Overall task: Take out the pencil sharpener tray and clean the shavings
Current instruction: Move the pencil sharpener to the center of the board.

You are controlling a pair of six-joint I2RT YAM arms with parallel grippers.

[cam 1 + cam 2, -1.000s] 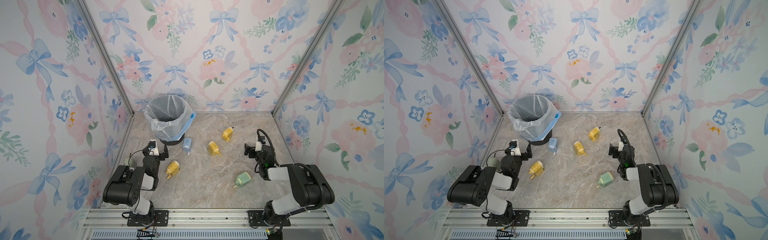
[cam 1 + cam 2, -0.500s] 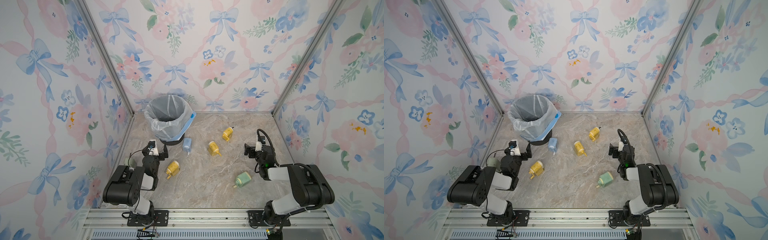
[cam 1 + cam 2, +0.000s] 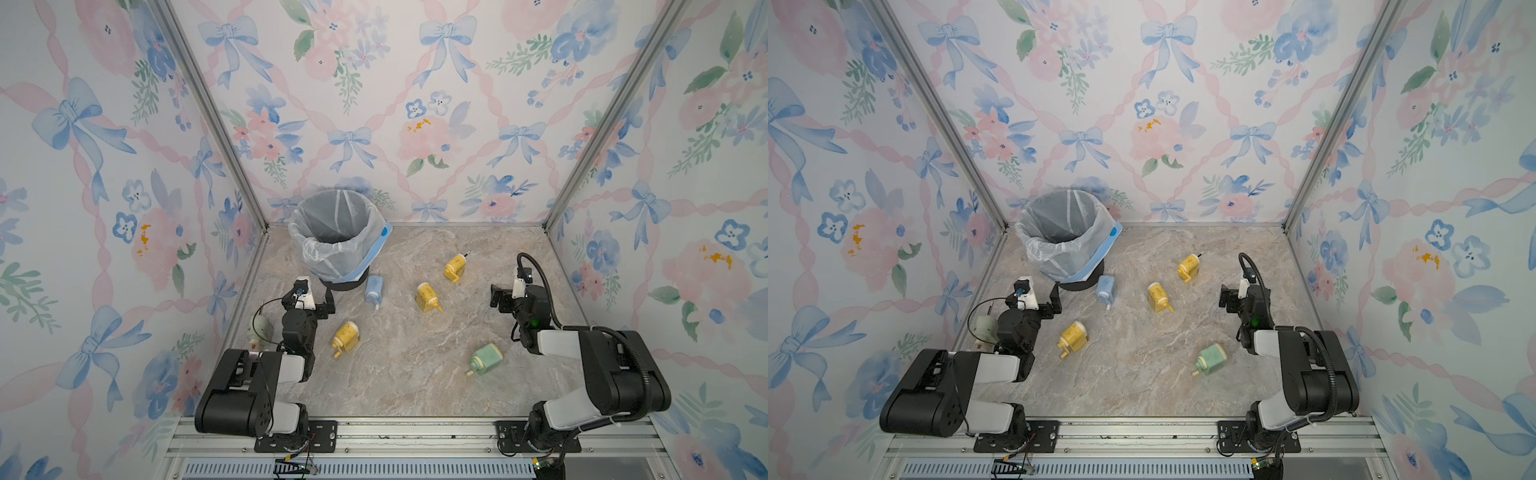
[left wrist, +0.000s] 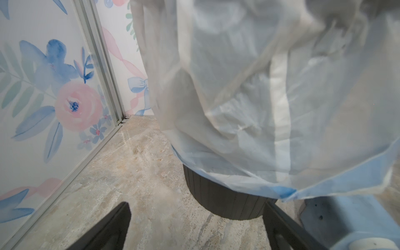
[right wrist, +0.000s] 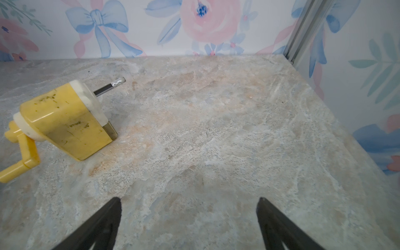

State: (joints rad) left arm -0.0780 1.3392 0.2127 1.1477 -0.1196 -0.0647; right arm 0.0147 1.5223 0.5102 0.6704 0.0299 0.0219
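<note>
Nearest my base, a green sharpener [image 3: 485, 359] lies on its side on the marble table [image 3: 415, 386], beside my right arm. A yellow sharpener [image 3: 345, 336] lies just beside my left arm, and a pale sharpener [image 3: 261, 328] sits against the left wall. Further on, my left gripper [image 4: 195, 207] is spread wide and holds nothing, facing the bin's dark base. My right gripper [image 5: 189, 200] is also spread wide and empty over bare marble. Beyond them lie a blue sharpener [image 3: 374, 289] just beside the bin, a second yellow sharpener [image 3: 427, 296], and a far yellow sharpener [image 5: 62, 123] with a pencil [image 5: 109, 86] in it and its dark tray [image 5: 110, 131] still in its body. The lined bin [image 3: 336, 237] stands in the back left corner
</note>
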